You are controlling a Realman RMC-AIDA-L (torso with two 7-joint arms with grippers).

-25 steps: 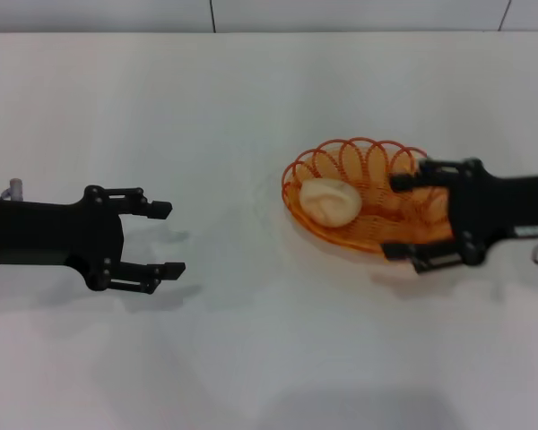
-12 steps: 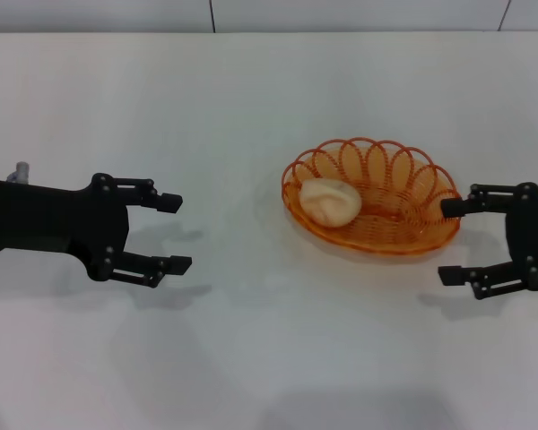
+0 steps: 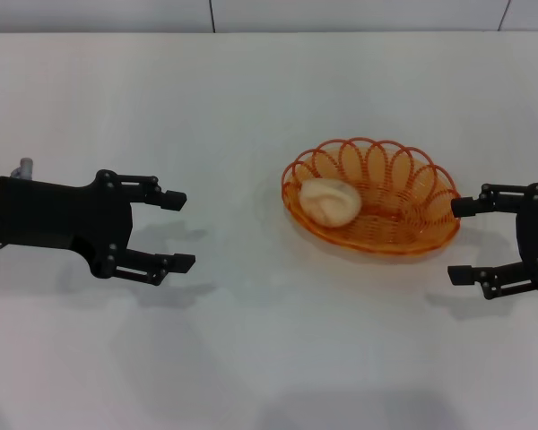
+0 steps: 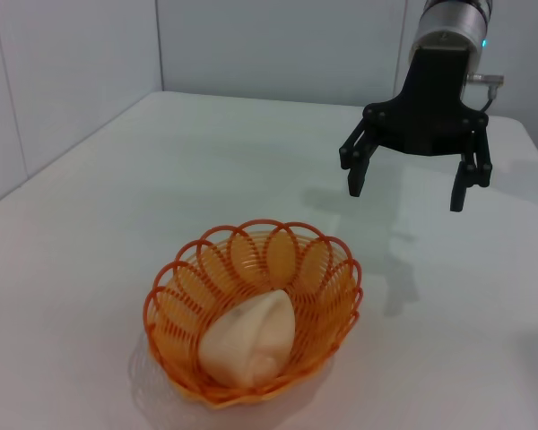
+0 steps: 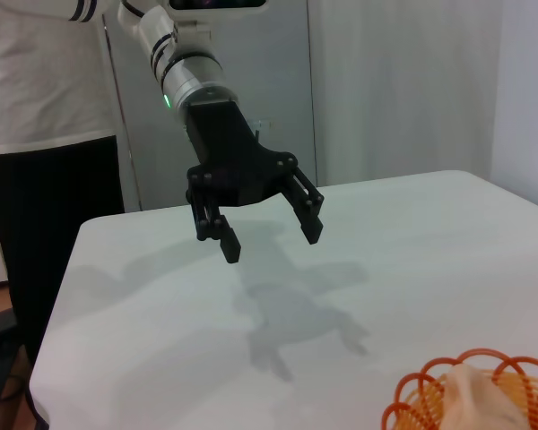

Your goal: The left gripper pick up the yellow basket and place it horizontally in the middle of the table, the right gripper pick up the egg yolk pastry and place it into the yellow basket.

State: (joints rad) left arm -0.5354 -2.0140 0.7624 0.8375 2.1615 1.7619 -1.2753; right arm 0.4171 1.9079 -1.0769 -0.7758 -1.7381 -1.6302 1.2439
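Observation:
The yellow basket (image 3: pixel 372 195) lies lengthwise on the white table (image 3: pixel 251 107), right of the middle. The egg yolk pastry (image 3: pixel 329 201) rests inside its left end. In the left wrist view the basket (image 4: pixel 254 309) holds the pastry (image 4: pixel 249 339); in the right wrist view only the basket's rim (image 5: pixel 430 381) and the pastry's top (image 5: pixel 473 399) show. My right gripper (image 3: pixel 459 240) is open and empty, just off the basket's right end; it also shows in the left wrist view (image 4: pixel 405 190). My left gripper (image 3: pixel 177 230) is open and empty at the left, also showing in the right wrist view (image 5: pixel 271 239).
A wall runs along the table's far edge (image 3: pixel 211 32). In the right wrist view a person in a white top and dark trousers (image 5: pixel 45 134) stands at the left, beside the table.
My right gripper has drawn back to the right, from over the basket's right end to just off it, still open. The left gripper edged slightly right. Basket and pastry stay put.

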